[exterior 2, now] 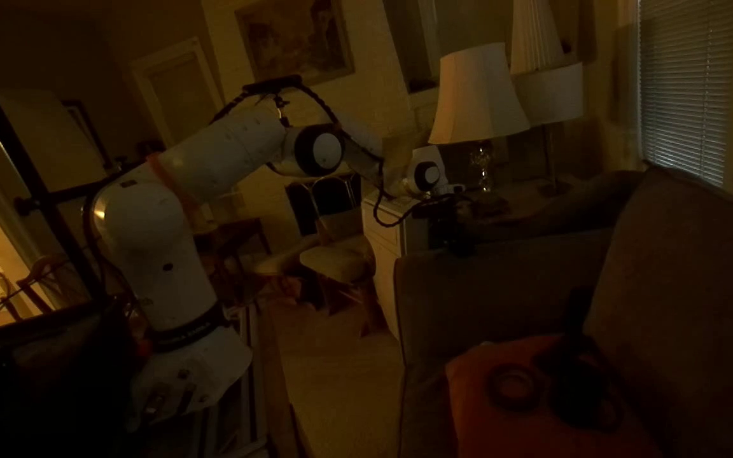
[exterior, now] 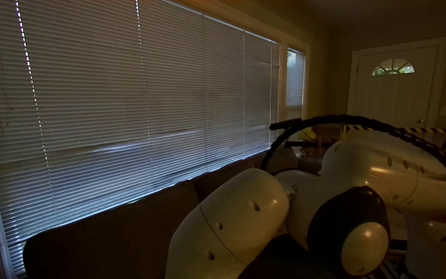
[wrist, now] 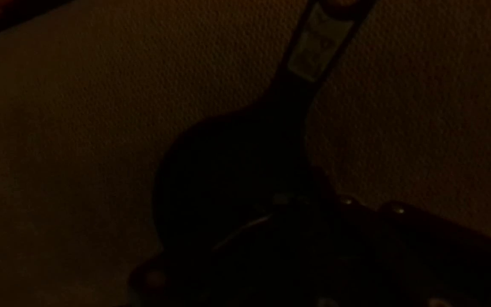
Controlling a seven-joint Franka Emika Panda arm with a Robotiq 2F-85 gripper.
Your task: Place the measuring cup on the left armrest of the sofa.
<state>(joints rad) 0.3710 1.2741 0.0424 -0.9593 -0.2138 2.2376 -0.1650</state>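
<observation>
The measuring cup [wrist: 224, 170] shows in the wrist view as a dark round bowl. Its handle with a pale label [wrist: 320, 44] points to the upper right, over woven fabric. My gripper [wrist: 245, 238] is a black shape at the bottom of that view, overlapping the bowl's near side. It is too dark to see whether the fingers grip the cup. In an exterior view my gripper [exterior 2: 455, 226] is low at the top of the left armrest [exterior 2: 500, 286] of the brown sofa [exterior 2: 691, 299]. The cup cannot be made out there. In an exterior view [exterior: 110, 232] the sofa back shows; the gripper is hidden.
An orange cushion [exterior 2: 487, 420] on the seat holds a dark ring [exterior 2: 514, 387] and other dark objects. A white chest [exterior 2: 382, 235] and lamps [exterior 2: 478, 95] stand beyond the armrest. A chair [exterior 2: 341, 257] stands behind. Window blinds [exterior: 130, 97] rise behind the sofa.
</observation>
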